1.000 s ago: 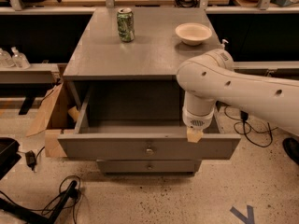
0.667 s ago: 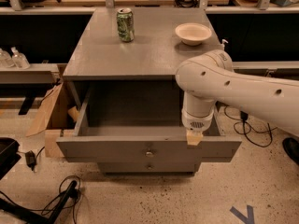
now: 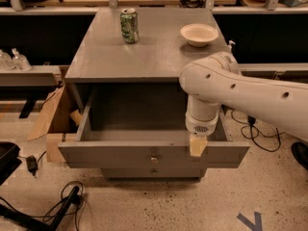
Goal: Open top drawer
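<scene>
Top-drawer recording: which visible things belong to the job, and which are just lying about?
Job: top drawer, pulled out; its knob; gripper, at the drawer front's upper edge right of the knob.
Lying about: green can and white bowl on the cabinet top; cardboard box beside the cabinet; lower drawer.

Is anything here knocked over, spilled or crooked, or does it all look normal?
Nothing spilled: the can and bowl sit upright on the cabinet top. The top drawer is pulled out squarely. One oddity: the gripper sits at the front panel's top edge, right of the knob.
</scene>
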You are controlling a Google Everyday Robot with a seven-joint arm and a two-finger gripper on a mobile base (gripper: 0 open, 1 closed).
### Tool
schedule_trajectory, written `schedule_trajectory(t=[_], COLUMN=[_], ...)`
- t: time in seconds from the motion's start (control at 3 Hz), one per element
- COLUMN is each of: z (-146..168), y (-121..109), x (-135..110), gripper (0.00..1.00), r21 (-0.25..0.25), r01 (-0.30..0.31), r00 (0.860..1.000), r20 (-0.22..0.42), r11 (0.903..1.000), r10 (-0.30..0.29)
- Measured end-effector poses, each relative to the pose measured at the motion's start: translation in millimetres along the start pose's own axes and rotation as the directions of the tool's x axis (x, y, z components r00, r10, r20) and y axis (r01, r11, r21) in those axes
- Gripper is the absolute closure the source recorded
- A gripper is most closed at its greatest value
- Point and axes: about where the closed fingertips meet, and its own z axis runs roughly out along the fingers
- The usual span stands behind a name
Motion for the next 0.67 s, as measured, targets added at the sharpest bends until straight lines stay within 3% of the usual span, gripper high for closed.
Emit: schedule_trajectory(t=[0.33,0.67], z=[0.1,0.1], y=[0.5,0.6], x=[0.4,0.5], gripper=[0.01,0.0], r21=[0.0,0.0], r01=[0.0,0.0], r00=[1.0,1.0], r20=[-0.001,-0.001], r11=[1.0,1.0], r10=[0.0,0.0])
